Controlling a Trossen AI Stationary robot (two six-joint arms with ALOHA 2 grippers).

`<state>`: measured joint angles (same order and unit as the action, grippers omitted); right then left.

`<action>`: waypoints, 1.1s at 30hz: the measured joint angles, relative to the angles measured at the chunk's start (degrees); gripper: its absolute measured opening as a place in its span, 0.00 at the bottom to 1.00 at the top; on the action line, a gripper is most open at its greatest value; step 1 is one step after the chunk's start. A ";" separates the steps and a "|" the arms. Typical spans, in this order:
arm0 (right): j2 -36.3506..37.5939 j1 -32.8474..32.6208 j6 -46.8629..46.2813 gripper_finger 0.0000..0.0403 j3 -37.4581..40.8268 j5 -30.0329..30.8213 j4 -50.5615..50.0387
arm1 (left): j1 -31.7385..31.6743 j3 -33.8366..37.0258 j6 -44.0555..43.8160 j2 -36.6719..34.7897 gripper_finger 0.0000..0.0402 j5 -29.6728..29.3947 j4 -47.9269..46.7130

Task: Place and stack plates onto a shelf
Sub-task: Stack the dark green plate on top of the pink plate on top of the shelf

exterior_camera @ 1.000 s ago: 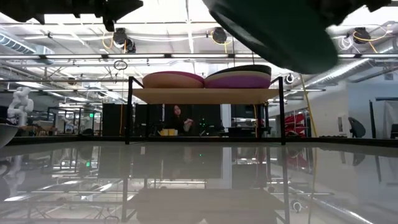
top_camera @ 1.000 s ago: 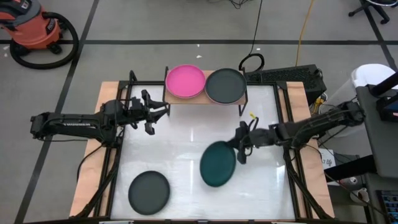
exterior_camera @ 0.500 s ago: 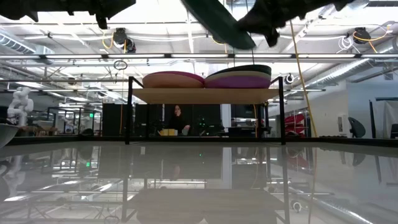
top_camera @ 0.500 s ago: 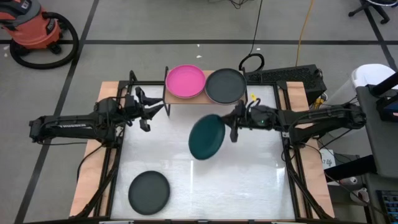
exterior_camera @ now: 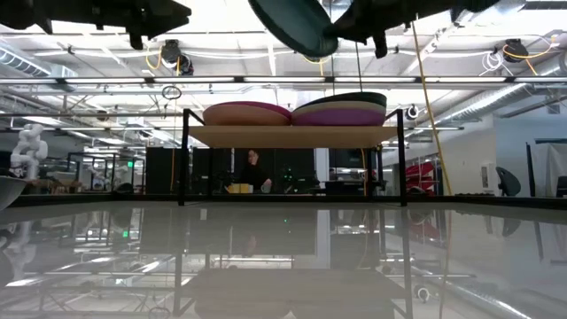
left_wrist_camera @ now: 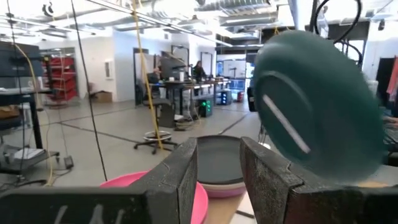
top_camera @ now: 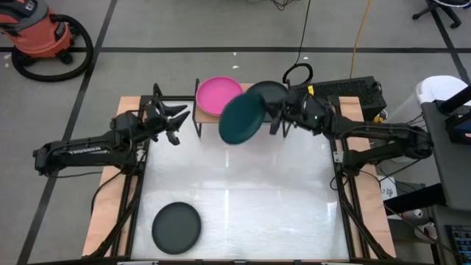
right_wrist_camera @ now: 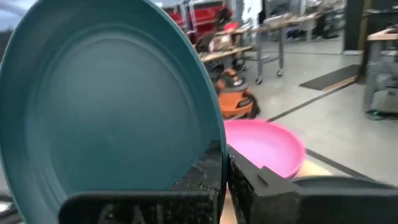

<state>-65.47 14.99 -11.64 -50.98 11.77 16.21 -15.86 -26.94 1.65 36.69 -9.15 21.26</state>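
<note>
My right gripper [top_camera: 272, 118] is shut on a dark teal plate [top_camera: 241, 118], carried high over the front of the shelf [top_camera: 288, 118], between its two stacks. On the shelf's wooden top [exterior_camera: 292, 136] sit a stack topped by a hot pink plate [top_camera: 213, 92] and a stack topped by a dark grey plate [top_camera: 271, 94]. In the low view the teal plate [exterior_camera: 292, 25] hangs tilted above both stacks. Another dark grey plate [top_camera: 176, 227] lies flat on the table near its near-left corner. My left gripper [top_camera: 175, 118] is open, left of the shelf, touching nothing. My right gripper pinches the teal plate's rim [right_wrist_camera: 213, 146] between its two fingers [right_wrist_camera: 252, 180], on the plate's side toward the table's right. The fingers come roughly level from the right. The plate is lifted clear and tilted, with its hollow face toward the wrist camera.
The white tabletop [top_camera: 243, 199] stretches between the shelf and the near edge. The shelf's thin black legs [exterior_camera: 185, 155] stand at the far side. A person [exterior_camera: 254, 170] sits in the room beyond the table. A red vacuum [top_camera: 44, 37] stands on the floor.
My right gripper has carried the teal plate from over the table's middle right toward the far edge and up, to above the shelf's front. The plate has stayed tilted in the hold. My left gripper has drawn back a little toward the table's left and far edge.
</note>
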 joint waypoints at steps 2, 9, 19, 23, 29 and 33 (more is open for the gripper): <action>-0.22 2.38 -0.69 0.00 0.00 -1.40 0.85 | -0.38 -0.02 0.00 0.00 0.32 -0.01 0.12; -5.41 9.07 -2.60 0.00 -2.66 -5.74 4.52 | -1.05 -0.02 0.48 0.00 0.32 -0.09 0.69; -21.97 15.38 -3.19 0.00 -19.92 -10.51 -2.91 | -1.05 -0.02 0.59 0.03 0.32 -0.09 0.96; -26.65 17.62 -6.11 0.00 -22.72 -10.43 -3.15 | -0.94 -0.02 0.02 0.03 0.32 -0.07 0.00; -30.54 19.63 -8.71 0.01 -22.80 -12.47 -3.24 | -0.92 -0.02 -0.37 0.04 0.32 -0.04 -0.13; -32.24 19.60 -8.82 0.01 -22.80 -14.88 -3.34 | -0.93 -0.02 -0.45 0.04 0.32 -0.04 -0.11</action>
<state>-97.72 34.59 -20.46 -73.78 -3.11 12.87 -16.79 -26.96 1.20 36.73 -9.19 21.15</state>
